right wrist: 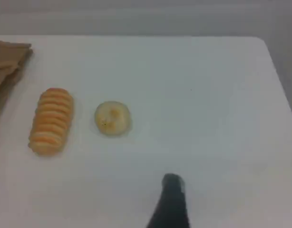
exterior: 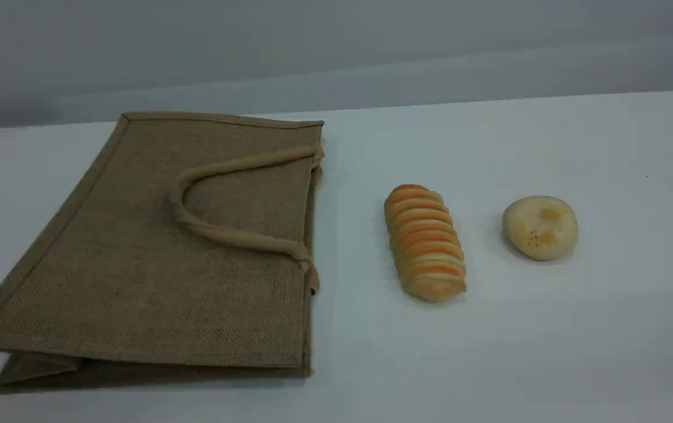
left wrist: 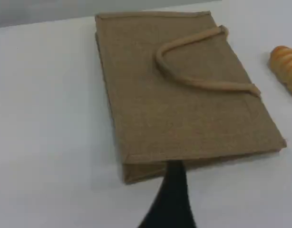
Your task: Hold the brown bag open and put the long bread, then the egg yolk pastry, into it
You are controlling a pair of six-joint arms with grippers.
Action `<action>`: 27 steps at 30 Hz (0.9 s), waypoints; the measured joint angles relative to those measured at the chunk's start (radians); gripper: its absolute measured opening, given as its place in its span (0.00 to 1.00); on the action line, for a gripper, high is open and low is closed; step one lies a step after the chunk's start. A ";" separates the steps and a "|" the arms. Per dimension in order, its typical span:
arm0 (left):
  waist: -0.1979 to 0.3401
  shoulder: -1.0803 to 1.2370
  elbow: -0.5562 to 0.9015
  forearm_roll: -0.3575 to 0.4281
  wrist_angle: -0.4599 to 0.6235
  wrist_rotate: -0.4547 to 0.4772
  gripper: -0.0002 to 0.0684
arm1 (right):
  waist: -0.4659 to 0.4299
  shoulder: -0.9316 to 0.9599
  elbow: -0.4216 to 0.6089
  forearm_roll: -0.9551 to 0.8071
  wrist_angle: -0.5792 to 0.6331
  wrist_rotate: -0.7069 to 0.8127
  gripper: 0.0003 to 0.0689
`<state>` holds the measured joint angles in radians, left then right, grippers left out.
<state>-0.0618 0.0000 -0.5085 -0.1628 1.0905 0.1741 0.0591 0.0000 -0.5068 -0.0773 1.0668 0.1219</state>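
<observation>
The brown bag lies flat and closed on the left of the white table, its beige handle resting on top and its mouth edge facing right. The long bread lies to the right of the bag, striped orange and cream. Further right sits the egg yolk pastry. Neither arm shows in the scene view. In the left wrist view, my left gripper's dark fingertip hovers over the bag at its near edge, holding nothing. In the right wrist view, my right gripper's fingertip hangs right of the pastry and bread, empty.
The white table ends at a far edge against a grey wall, and its right edge shows in the right wrist view. A corner of the bag shows at that view's left. The bread's end shows right of the bag.
</observation>
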 joint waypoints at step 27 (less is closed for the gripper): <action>0.000 0.000 0.000 -0.021 -0.002 0.000 0.85 | 0.000 0.000 0.000 0.000 0.000 0.000 0.80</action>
<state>-0.0618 0.0000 -0.5085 -0.1837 1.0880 0.1741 0.0591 0.0000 -0.5068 -0.0773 1.0668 0.1219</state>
